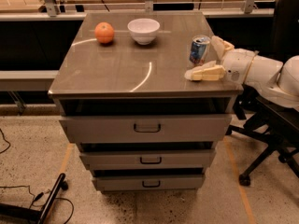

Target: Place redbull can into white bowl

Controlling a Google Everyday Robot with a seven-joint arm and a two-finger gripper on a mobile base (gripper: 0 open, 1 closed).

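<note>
The redbull can [199, 50] stands upright near the right edge of the grey cabinet top [131, 64], blue and silver with a silver top. The white bowl [143, 31] sits at the back middle of the top, empty. My gripper [207, 59] reaches in from the right at the can's level. It is open: one finger [204, 73] lies in front of the can, the other [218, 45] is behind and to its right. The can stands between the fingertips, not clamped.
An orange fruit [104, 32] sits left of the bowl. The cabinet has three closed drawers [146, 128]. A black office chair [268, 125] stands to the right under my arm. A cable and black bar [46, 204] lie on the floor at the left.
</note>
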